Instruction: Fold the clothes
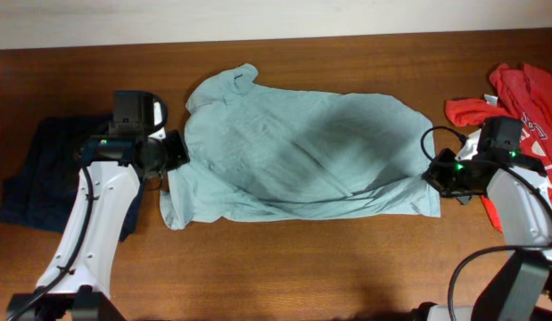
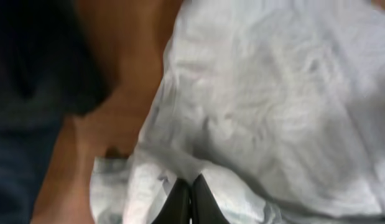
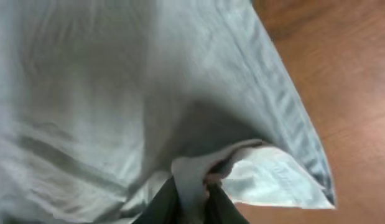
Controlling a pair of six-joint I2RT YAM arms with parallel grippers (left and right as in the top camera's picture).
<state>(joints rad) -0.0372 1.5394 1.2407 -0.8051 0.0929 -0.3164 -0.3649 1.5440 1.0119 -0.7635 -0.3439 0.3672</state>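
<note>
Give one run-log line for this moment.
left gripper: shut on teal T-shirt | right gripper: shut on teal T-shirt | T-shirt: spread out, unfolded

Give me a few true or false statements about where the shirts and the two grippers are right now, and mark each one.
1. The teal T-shirt lies spread out between the two arms. True.
2. The right gripper is open and clear of the cloth. False: it is shut on a bunch of the teal T-shirt's edge.
3. The red shirt lies on the robot's left side. False: it lies on the right, behind the right gripper.
4. The navy garment lies on the left, partly under the left arm. True.
5. The left gripper is over the red shirt. False: it is at the teal T-shirt's left edge.
</note>
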